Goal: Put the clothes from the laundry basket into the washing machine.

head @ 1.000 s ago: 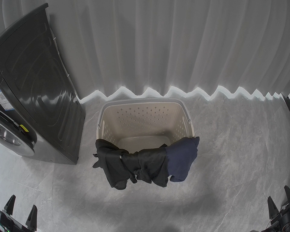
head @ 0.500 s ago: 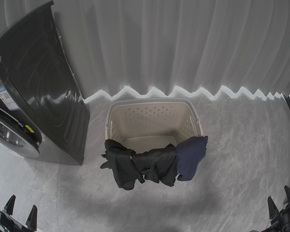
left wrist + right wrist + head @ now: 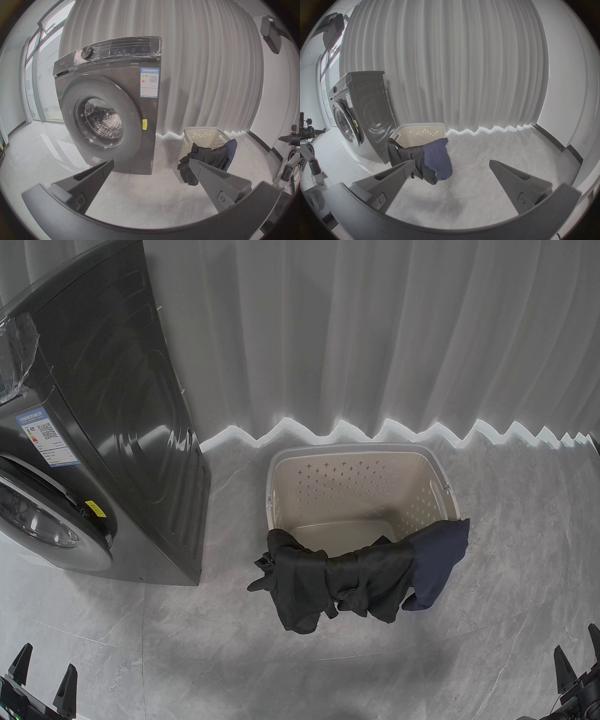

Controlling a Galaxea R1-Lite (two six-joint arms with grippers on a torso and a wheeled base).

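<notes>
The washing machine (image 3: 94, 446) stands at the far left on the floor, its round door (image 3: 100, 122) facing the robot's side. The left hand (image 3: 150, 162) hangs low near the robot, fingers spread wide with nothing between them. To the right of the machine, and apart from it, sits the laundry basket (image 3: 362, 452) in front of a white curtain (image 3: 375, 334). The clothes hang over the basket's near rim: a black garment (image 3: 325, 584) on the left, bunched and trailing down the outside, and a navy garment (image 3: 437, 559) touching it on the right. Farthest right, the right hand (image 3: 452, 162) is also low, wide open and empty, well short of the basket.

As I judge it, the task is at its start: no garment is grasped yet, and the robot is getting into position. The next move calls for shifting left toward the machine, before pinching a thick fold of the draped cloth, so the piece lifts without dragging its neighbour.

The left wrist view faces the machine's front, showing the drum through the door glass and the control panel on top. The door looks ajar, though I cannot be sure. The head view gives the machine's side panel and looks down into the basket, whose bottom is bare.
</notes>
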